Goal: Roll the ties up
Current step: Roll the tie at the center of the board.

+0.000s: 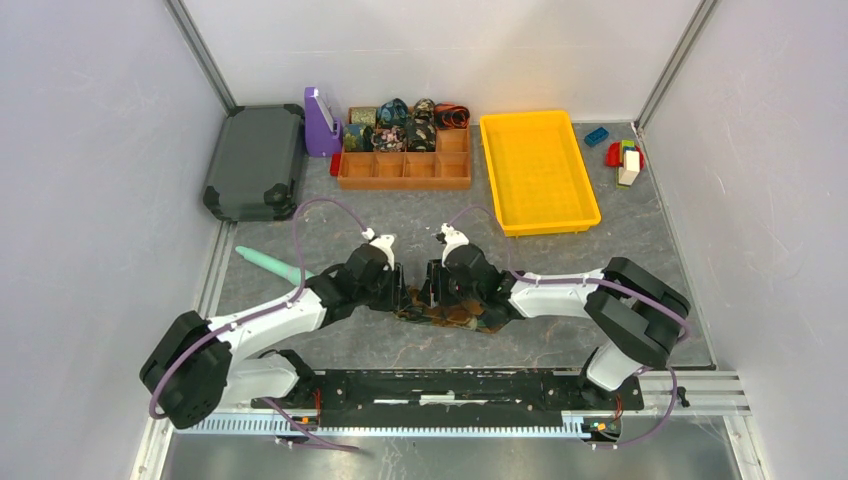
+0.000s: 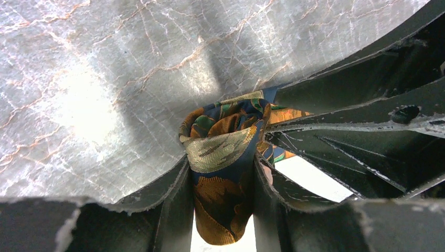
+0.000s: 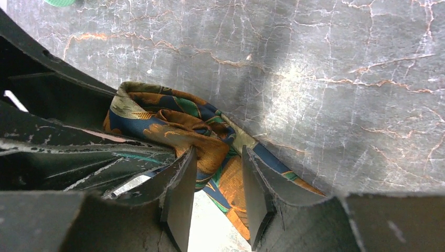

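While limp and crumpled, silky tie (image 2: 220,142); left end effector tight on it, right end effector part shut around its edge

Top view: bright, even, sharp. Wrist views: glare patches on the table (image 2: 78,105) beside the tie (image 2: 220,152), a soft shadow band above it; foreground dark, blurred.

The tie (image 2: 220,152) is woven cloth with a silky sheen. The table (image 2: 105,79) looks like veined stone, faintly glossy. The fingers (image 2: 176,210) are matt black plastic, rough-edged.
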Robot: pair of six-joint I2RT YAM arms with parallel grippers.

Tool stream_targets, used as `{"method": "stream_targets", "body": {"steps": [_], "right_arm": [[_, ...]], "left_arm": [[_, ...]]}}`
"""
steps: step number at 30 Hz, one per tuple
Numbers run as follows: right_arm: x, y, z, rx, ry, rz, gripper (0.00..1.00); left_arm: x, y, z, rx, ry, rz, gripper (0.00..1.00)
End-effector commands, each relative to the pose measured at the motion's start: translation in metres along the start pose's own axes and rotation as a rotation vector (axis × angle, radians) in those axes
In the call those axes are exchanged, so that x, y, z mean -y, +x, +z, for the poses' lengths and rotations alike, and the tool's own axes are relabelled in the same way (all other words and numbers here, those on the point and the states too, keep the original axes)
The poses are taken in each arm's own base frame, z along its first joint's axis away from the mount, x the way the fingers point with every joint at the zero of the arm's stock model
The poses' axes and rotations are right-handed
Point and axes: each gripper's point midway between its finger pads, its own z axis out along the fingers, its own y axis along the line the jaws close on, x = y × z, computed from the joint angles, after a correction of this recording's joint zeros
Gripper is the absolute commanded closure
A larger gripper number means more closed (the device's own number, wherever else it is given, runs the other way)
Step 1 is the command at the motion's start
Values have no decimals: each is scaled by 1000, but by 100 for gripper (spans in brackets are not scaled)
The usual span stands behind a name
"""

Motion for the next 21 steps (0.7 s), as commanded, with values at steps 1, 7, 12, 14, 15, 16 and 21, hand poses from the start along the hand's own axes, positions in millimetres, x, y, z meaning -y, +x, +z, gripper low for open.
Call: {"method": "stream_targets", "body": {"steps": [1,7,12,14,15,16,21], "right_arm": [[-3,-4,-7,31,-12,-16,57],[15,-18,-26,87,64,-33,56],[38,-29,-46,142,130,-23,56],[49,-32,-53,160,158,-13,55],[53,-34,-57,172,168,-9,55],[57,-35,-60,181,176,-5,53],[72,-39,-74,219,192,15,44]], "left_arm": [[-10,-7,-8,12,-151,21,60],[-13,-9,-12,7,-279,87,60],[-11,-11,-15,6,-370,144,60],[-10,-12,-16,4,-406,166,61],[-11,-12,-17,5,-429,177,61],[-10,-14,-18,6,-449,187,61],[-9,-16,-20,-4,-554,245,61]]}}
